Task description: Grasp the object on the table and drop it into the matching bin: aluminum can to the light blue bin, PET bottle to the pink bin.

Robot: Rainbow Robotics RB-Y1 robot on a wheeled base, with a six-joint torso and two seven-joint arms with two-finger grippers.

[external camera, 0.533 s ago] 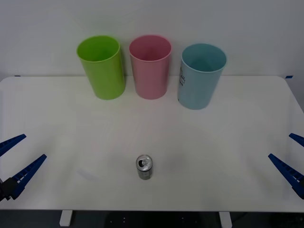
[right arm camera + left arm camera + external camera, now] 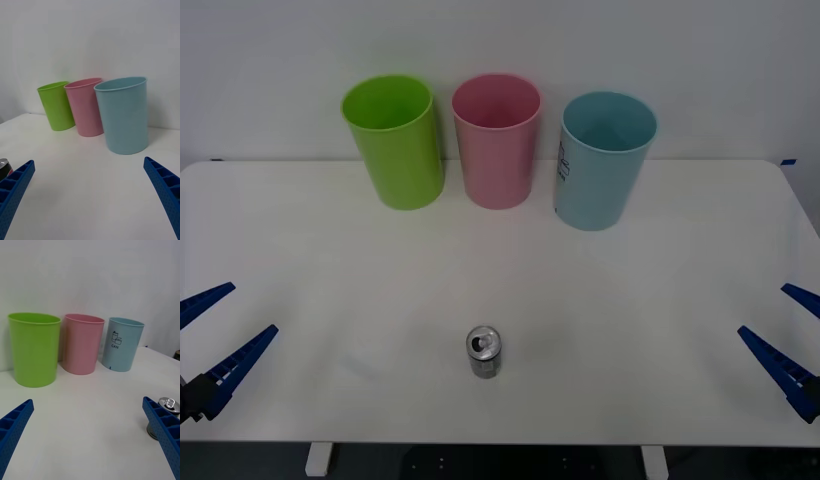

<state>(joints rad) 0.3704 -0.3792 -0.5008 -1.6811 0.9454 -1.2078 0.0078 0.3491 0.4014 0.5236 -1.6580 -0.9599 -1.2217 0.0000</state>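
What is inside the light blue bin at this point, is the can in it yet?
No. The aluminum can stands upright on the table, well in front of the bins. From the front view, the light blue bin shows only bare inner wall; its bottom is hidden by the rim.

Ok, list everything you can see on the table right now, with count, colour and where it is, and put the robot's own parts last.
aluminum can: one, silver with a dark label, upright near the table's front edge, about centre.
lime green bin: one, back row, robot's left.
pink bin: one, back row, middle.
light blue bin: one, back row, robot's right, printed CAN label.
table: one, white.
left gripper: one, blue fingers, open, at the table's left edge.
right gripper: one, blue fingers, open, at the table's right edge.
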